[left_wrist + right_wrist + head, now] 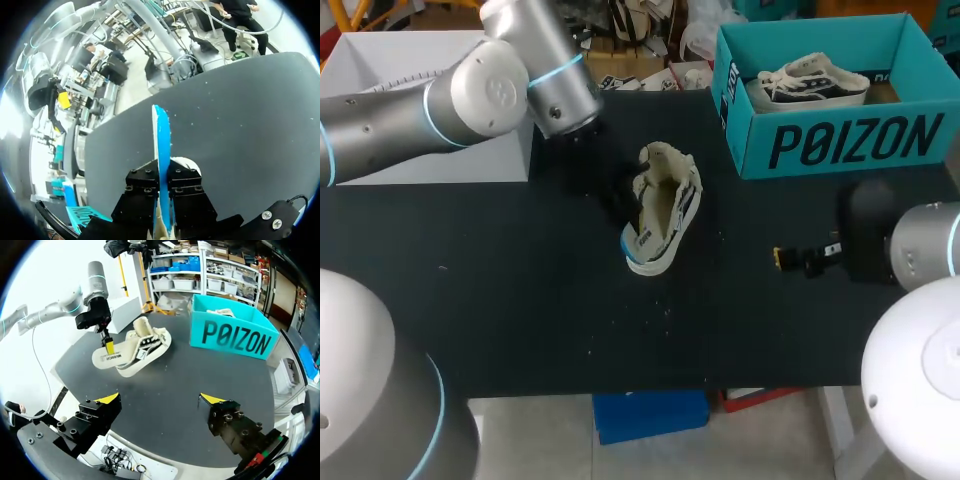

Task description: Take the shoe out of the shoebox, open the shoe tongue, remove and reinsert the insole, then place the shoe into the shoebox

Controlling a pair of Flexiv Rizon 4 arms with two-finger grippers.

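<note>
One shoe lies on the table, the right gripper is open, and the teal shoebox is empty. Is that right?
No. The shoebox is not empty: a second shoe lies in it, as the head view shows. The other shoe does lie on the table, and the right gripper is open.

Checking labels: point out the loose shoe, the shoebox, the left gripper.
loose shoe [665, 205]: head view, open inside.
shoebox [840, 145]: head view, front wall.
left gripper [162, 170]: left wrist view, between fingers.
</note>
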